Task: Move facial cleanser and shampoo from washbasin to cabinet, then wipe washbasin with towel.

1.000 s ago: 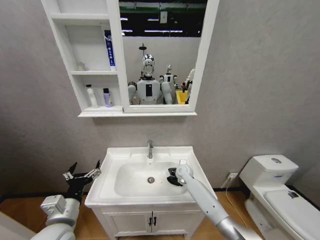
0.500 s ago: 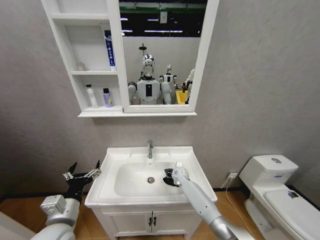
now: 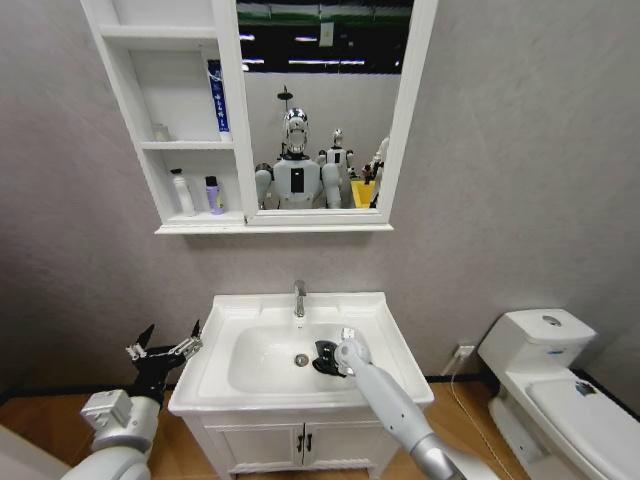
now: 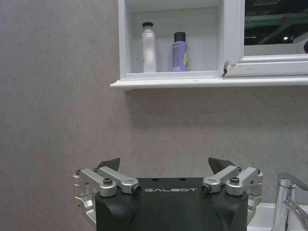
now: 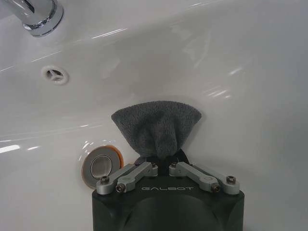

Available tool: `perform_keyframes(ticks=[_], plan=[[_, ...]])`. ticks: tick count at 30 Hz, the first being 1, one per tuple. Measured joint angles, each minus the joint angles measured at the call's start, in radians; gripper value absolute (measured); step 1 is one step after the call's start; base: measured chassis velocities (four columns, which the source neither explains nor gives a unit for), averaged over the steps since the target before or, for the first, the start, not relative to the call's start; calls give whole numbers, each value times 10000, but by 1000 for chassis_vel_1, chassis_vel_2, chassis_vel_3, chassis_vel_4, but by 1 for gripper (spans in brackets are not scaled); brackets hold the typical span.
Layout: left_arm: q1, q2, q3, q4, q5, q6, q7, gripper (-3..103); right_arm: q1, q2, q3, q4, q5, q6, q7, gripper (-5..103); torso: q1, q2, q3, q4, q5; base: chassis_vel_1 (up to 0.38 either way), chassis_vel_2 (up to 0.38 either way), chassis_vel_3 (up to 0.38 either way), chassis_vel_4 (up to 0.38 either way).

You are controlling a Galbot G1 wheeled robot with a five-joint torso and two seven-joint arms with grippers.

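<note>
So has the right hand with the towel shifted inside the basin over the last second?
Yes. The right hand, shut on the towel, has slid across the washbasin bowl toward the robot's left, from near the right wall to beside the drain.

At the lower right of your head view you have a white ceramic toilet [image 3: 545, 345] with its lid down, and a white wall socket [image 3: 464, 352] with a cable just left of it. Behind everything, the grey textured wall [image 3: 520, 150] fills the frame. Bottom centre you see a white two-door vanity [image 3: 300, 445] with black handles, and wooden flooring [image 3: 30, 415] at the lower left.
</note>
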Motion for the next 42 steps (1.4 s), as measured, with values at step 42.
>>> perform_keyframes(ticks=[42], plan=[[0, 0, 0, 0, 0, 0, 0, 100, 763, 1749, -387, -2128, -1534, 638, -2082, 5, 0, 0, -1, 5, 3, 0, 0, 0, 0]])
